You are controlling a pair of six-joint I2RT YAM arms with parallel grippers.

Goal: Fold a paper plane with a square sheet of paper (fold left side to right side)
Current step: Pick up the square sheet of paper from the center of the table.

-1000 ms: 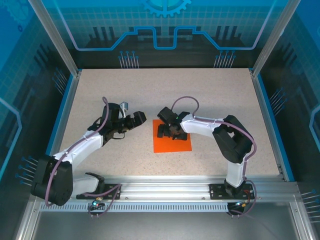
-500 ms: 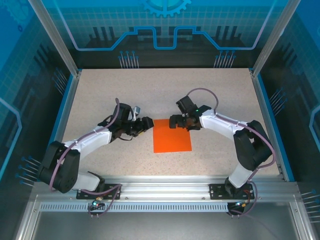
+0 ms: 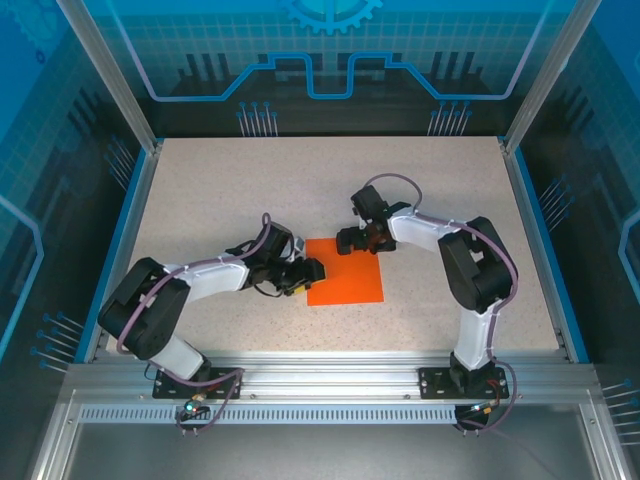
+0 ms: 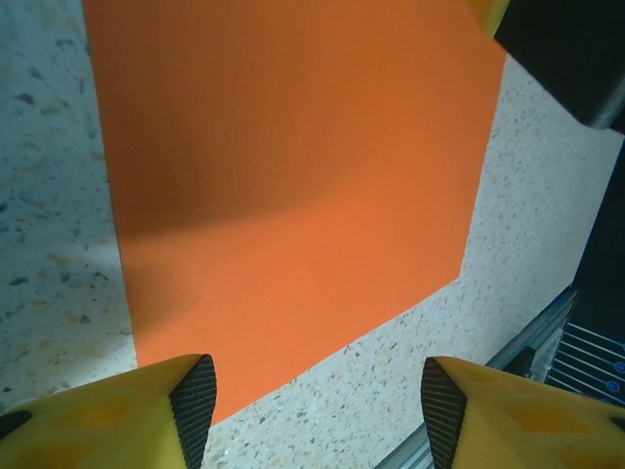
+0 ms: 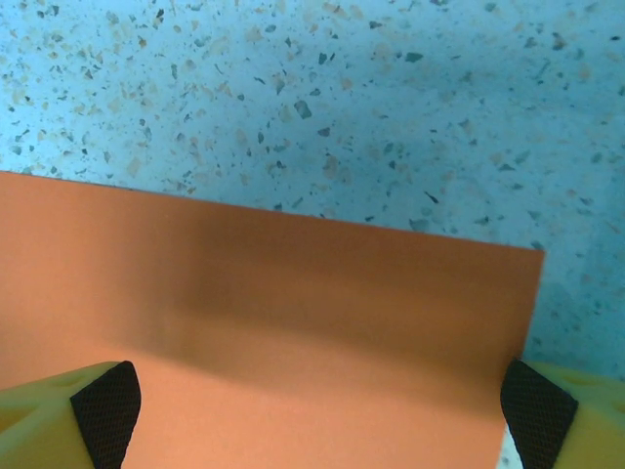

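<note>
Step in hand looks like the first fold, left side over to right side, and it isn't started. The sheet (image 3: 348, 275) is lying flat and uncreased on the desk (image 3: 220, 190), sitting just below the middle of the overhead frame.

- The left hand (image 3: 308, 277) is sitting at the sheet's left edge, toward its lower-left corner. In its wrist view the pads (image 4: 193, 405) are standing apart with nothing between them, so it's open and gripping nothing. Can't tell if it's touching the paper.
- The right hand (image 3: 350, 241) is hovering over the sheet's top edge, right of that edge's middle. In its wrist view the pads (image 5: 107, 410) are spread wide across the orange, so it's open and holding nothing.

Next move, my read: the left hand is going to need to get a pad under that thin edge and pinch it, then lift and carry it across to the right edge. The right hand would be pinning the sheet so it isn't sliding. Paper this flat on the desk is going to be hard to pick up, and the corners need to line up before creasing.

Orientation: it's a plain square, so there's no long axis and no nose yet. The edges are running nearly parallel to the overhead frame's borders, with a slight skew.
</note>
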